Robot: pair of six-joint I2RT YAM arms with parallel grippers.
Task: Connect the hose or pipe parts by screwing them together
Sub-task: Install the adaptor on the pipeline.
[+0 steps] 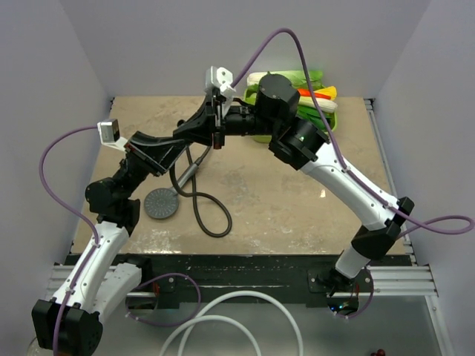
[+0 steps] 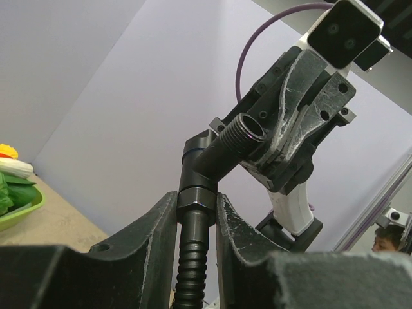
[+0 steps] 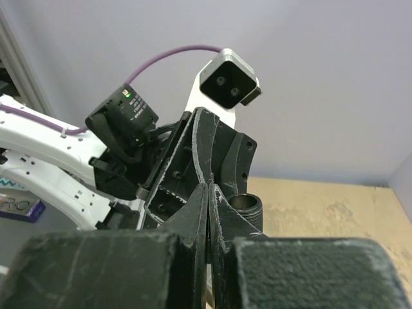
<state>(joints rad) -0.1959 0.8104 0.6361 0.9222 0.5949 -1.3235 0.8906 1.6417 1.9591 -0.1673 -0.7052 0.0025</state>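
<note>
T-shaped fitting (image 2: 215,154): black matt plastic, faint sheen on the threaded mouth; hose (image 2: 191,270): black, ribbed, semi-gloss. Shower head (image 1: 161,202): dark grey, matt disc face. Left end effector (image 2: 196,196): black plastic, scuffed, scratched pale; surface (image 1: 282,200): beige, mottled, matt, stone-like.

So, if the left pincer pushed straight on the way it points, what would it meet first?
The black fitting at the end of the hose it grips, just ahead of its fingertips; beyond it, apparently close, the right pincer.

1 shower head (image 1: 161,203), 1 blk hose (image 2: 190,270), 1 T-fitting (image 2: 205,159), 1 green bowl (image 2: 24,206) — toy veg (image 1: 319,93) in it, maybe 5
</note>
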